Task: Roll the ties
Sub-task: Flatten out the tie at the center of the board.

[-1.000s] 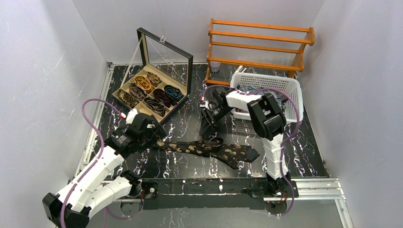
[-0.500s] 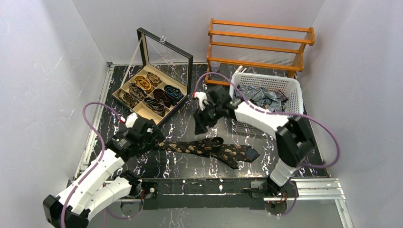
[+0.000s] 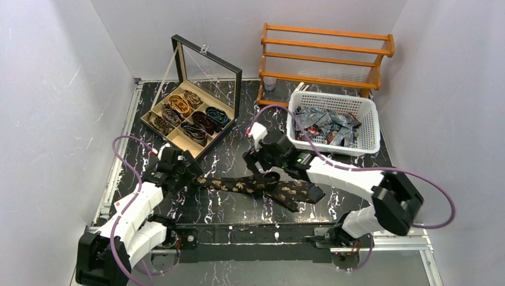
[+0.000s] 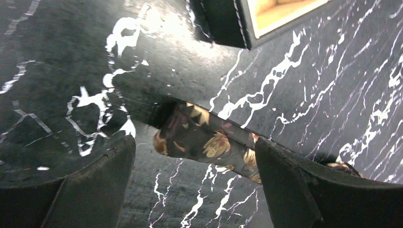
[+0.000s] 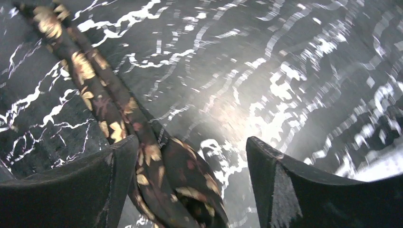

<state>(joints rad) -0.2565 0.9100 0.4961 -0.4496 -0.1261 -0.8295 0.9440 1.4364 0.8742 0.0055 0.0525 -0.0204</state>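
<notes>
A dark tie with gold floral spots lies limp across the black marbled table, wide end to the right. My left gripper stands open at its narrow end. In the left wrist view that end lies between the wide-apart fingers of the left gripper, touching neither. My right gripper hovers open over the tie's middle. In the right wrist view the tie's doubled strips run under the left finger of the right gripper, with nothing gripped.
A glass-lidded display box at back left holds several rolled ties; its corner shows in the left wrist view. A white basket of loose ties stands at the right. A wooden rack stands behind it.
The right arm swung from beside the basket down over the tie's middle while its jaws opened wider. The left arm shifted slightly left, still open at the narrow end.
</notes>
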